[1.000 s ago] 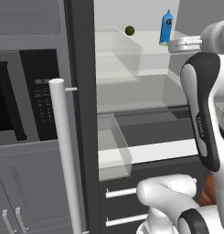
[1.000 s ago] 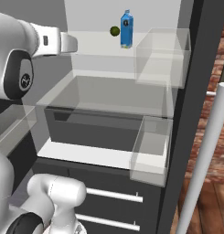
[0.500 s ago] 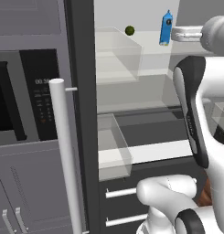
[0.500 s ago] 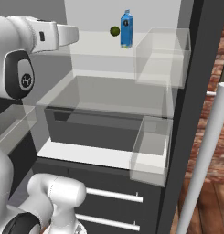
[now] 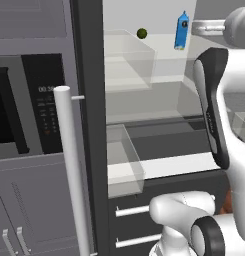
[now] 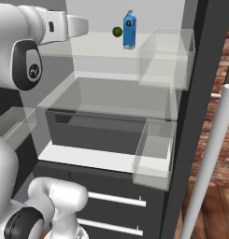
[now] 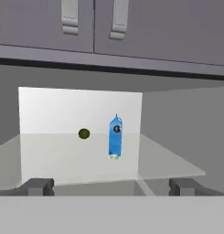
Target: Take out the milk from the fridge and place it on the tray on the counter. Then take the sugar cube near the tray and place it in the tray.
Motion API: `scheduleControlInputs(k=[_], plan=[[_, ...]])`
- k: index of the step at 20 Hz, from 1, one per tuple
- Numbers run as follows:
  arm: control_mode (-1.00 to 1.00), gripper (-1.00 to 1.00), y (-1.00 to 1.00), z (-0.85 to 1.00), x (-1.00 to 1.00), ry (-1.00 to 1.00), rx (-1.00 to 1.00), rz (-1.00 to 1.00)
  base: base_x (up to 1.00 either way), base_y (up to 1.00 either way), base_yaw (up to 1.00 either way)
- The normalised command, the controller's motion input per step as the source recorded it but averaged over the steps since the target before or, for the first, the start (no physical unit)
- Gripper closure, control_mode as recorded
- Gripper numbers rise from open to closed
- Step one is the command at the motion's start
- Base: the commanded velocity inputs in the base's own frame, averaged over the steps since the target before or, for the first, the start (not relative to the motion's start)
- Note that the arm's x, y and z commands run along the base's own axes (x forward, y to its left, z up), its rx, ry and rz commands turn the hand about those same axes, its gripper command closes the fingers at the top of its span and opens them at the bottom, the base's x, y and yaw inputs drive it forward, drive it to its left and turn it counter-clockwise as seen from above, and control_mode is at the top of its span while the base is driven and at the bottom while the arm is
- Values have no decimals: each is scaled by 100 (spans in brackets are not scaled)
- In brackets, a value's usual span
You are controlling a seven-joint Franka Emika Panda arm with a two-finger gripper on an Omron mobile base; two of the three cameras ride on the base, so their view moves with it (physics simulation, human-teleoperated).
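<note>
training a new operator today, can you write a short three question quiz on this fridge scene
1. True or false: the milk stands upright on the top shelf of the open fridge.
2. In the hand view, the small dark-green ball sits on which side of the carton? A) left B) right C) on top of it
3. Fill in: the gripper is ____ and apart from the carton, holding nothing.

Key
1. True.
2. A: it lies on the shelf beside the carton, with a gap between them.
3. Open: the two fingertips stand wide apart at the bottom of the hand view, with the carton farther back on the shelf.
</note>
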Motion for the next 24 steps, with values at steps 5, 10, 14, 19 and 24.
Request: scheduleControlInputs(k=[5,10,14,19,24], plan=[[-100,-100,-13,-6,36,13,2,0,0,0,0],[-100,-100,-8,-21,42,1,0,0,0,0,0],[-100,-100,-21,-9,44,0,0,0,0,0,0],[-100,-100,-25,-19,43,0,0,0,0,0,0],[-100,-100,-21,-3,52,0,1,0,0,0,0]])
